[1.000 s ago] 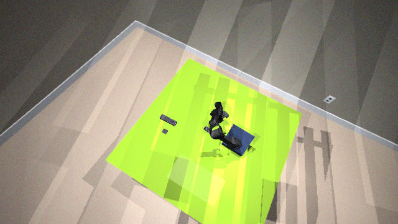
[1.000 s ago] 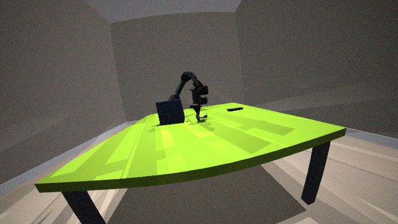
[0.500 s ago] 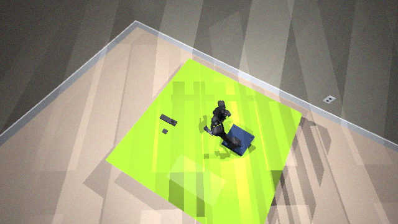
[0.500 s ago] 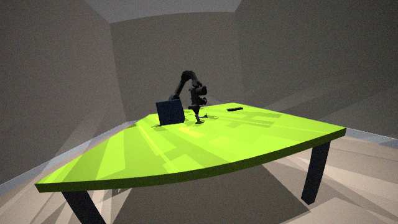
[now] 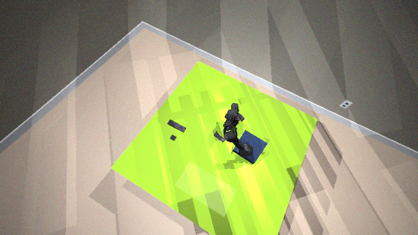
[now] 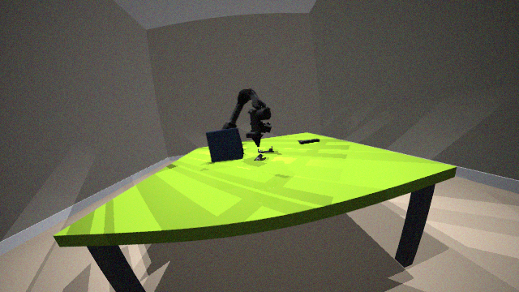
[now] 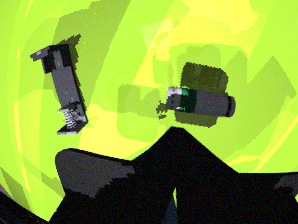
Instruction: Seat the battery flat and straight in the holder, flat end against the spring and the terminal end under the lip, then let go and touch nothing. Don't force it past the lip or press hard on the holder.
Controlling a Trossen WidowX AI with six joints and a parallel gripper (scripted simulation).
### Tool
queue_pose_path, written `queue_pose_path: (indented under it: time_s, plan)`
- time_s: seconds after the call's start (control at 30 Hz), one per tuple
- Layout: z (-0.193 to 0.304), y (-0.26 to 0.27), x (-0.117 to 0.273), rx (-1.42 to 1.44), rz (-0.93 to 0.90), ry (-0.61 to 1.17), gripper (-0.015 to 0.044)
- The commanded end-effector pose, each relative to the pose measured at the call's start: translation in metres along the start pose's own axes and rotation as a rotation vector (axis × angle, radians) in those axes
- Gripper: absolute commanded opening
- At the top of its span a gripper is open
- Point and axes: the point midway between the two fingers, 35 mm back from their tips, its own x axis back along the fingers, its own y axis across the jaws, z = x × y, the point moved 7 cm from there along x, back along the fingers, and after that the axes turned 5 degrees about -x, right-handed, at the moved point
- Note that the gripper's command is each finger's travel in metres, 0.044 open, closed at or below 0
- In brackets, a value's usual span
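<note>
The holder [image 7: 66,86] [image 5: 219,136] [image 6: 266,151] lies on the table, at the left in the wrist view. Its coiled spring is at the near end and its dark lip end at the far end. The battery [image 7: 202,102] lies outside the holder, off to its right, roughly crosswise to it. It has a pale end with a green band on the left and a dark end on the right. My gripper [image 7: 176,132] [image 6: 258,145] is shut with nothing between its fingers. Its tips show just below the battery in the wrist view. The arm hides the battery in the top view.
A dark bar [image 5: 176,126] [image 6: 309,141] lies away from the arm, with a small dark block [image 5: 173,138] beside it in the top view. The blue base plate [image 5: 258,141] [image 6: 225,145] is at the arm's foot. Shadows cross the green table [image 5: 147,156].
</note>
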Motion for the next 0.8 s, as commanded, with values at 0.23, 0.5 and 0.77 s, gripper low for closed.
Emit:
queue_pose_path:
  time_s: [0.23,0.5,0.77]
  plan:
    - [0.0,0.0,0.057,0.017,0.014,-0.027,0.0]
    - [0.0,-0.001,0.054,-0.004,0.009,-0.027,0.0026]
    - [-0.004,-0.011,0.024,-0.671,0.0,-0.029,0.0236]
